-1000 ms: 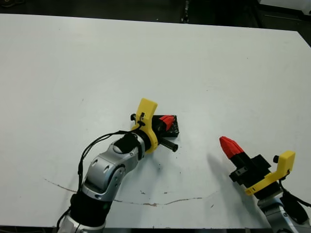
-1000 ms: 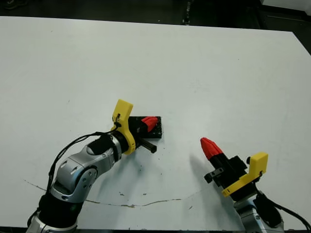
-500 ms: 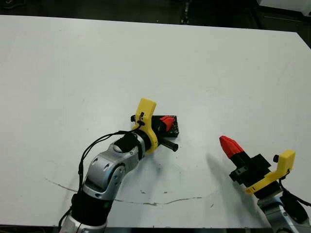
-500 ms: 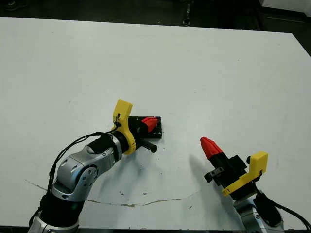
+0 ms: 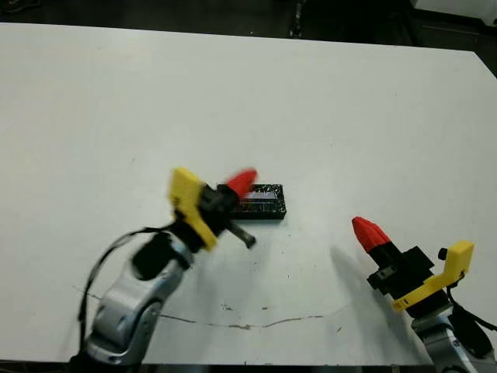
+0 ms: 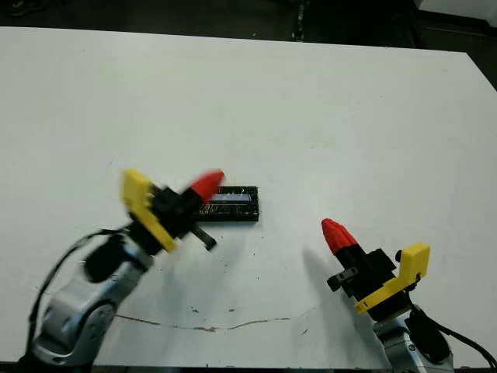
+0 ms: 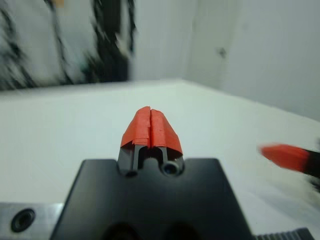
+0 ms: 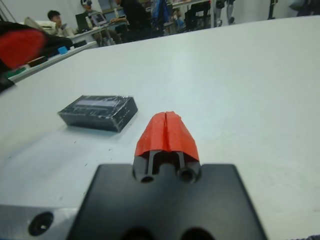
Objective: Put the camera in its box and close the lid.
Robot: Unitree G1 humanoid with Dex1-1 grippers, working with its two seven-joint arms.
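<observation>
The left gripper (image 5: pixel 242 181) has its red fingers pressed together with nothing between them, plain in its wrist view, and it hangs just left of centre in the head view, its tip over the left end of the lid (image 5: pixel 262 202). It is well clear above the lid, and the arm is smeared with motion. The right gripper (image 5: pixel 367 231) sits at the lower right of the frame, its fingers likewise pressed together and empty, well apart from the lid and pointing up-left toward it.

The lid, black with a crinkly shine, lies flat near the middle of the white table (image 5: pixel 326 101). From the right wrist view it reads as one closed block, with no white wall showing beneath it. So I judge that the box is under the lid with the camera inside, and that the job is at or very near its end. Neither the box nor the camera can be seen anywhere, so that is a judgement only.

If the lid is fully seated, the next move calls only for the left arm to draw back. If it sits proud at one end, a light press down would be wanted there.

People (image 8: pixel 125 12) sit at desks far beyond the table.
</observation>
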